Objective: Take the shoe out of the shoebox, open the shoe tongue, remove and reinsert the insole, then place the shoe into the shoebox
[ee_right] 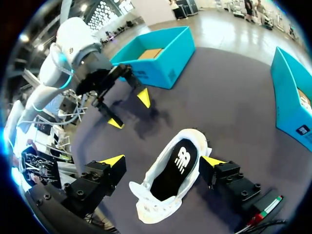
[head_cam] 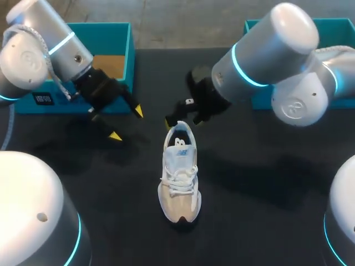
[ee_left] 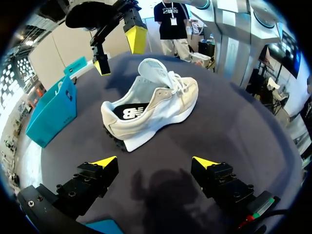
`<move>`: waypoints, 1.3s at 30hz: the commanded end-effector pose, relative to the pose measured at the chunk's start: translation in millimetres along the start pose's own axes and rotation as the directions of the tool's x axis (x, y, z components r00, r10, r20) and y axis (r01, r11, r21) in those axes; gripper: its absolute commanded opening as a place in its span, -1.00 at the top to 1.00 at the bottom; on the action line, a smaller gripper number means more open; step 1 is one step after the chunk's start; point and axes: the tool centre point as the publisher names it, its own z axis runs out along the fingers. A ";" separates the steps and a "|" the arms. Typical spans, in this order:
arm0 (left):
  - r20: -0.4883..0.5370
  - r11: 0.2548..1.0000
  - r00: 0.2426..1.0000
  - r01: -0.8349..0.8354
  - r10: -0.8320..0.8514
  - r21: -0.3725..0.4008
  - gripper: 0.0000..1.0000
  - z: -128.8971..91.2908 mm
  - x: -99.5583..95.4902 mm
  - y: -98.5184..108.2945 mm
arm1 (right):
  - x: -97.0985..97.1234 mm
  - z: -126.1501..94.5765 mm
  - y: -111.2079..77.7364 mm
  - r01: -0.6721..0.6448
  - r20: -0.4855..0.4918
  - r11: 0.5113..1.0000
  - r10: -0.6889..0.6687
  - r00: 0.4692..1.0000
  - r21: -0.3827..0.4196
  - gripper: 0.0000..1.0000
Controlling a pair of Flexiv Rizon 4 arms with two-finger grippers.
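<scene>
The white shoe (head_cam: pixel 180 177) is being supported upright on its sole by the dark table (head_cam: pixel 266 221), in the middle and outside both boxes, with its toe pointing near and its heel far. The right gripper (head_cam: pixel 183 117) is being held over the heel with its fingers spread wide. In the right wrist view one finger is just beside the shoe and the other is apart from it, so nothing is being gripped. A black insole (ee_right: pixel 175 168) is being shown inside the shoe. The left gripper (head_cam: pixel 126 123) is being held left of the shoe, well apart, fingers wide with nothing between them. A teal shoebox (head_cam: pixel 111 30) is being seen at the far left and a second shoebox (head_cam: pixel 338 27) at the far right.
</scene>
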 end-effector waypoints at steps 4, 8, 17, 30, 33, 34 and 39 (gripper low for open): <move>-0.004 0.999 1.000 -0.009 0.009 -0.038 -1.00 -20.8 15.8 1.5 | 3.9 16.1 2.8 -0.020 0.190 1.000 0.016 0.982 0.020 -0.72; -0.006 0.998 1.000 -0.009 0.009 -0.056 -1.00 -30.0 21.1 4.5 | 3.0 18.7 0.6 -0.026 0.193 0.999 0.021 0.981 0.021 0.25; -0.013 0.992 1.000 0.003 -0.005 -0.122 -1.00 -47.9 28.8 10.4 | 2.1 25.9 -1.3 -0.041 0.223 0.998 0.030 0.974 0.044 1.00; -0.019 0.986 0.998 0.048 -0.052 -0.161 -1.00 -62.3 31.9 18.2 | -4.5 41.0 -9.8 -0.130 0.287 0.989 0.106 0.952 0.067 1.00; -0.019 0.986 0.998 0.048 -0.052 -0.161 -1.00 -62.3 31.9 18.2 | -4.5 41.0 -9.8 -0.130 0.287 0.989 0.106 0.952 0.067 1.00; -0.019 0.986 0.998 0.048 -0.052 -0.161 -1.00 -62.3 31.9 18.2 | -4.5 41.0 -9.8 -0.130 0.287 0.989 0.106 0.952 0.067 1.00; -0.019 0.986 0.998 0.048 -0.052 -0.161 -1.00 -62.3 31.9 18.2 | -4.5 41.0 -9.8 -0.130 0.287 0.989 0.106 0.952 0.067 1.00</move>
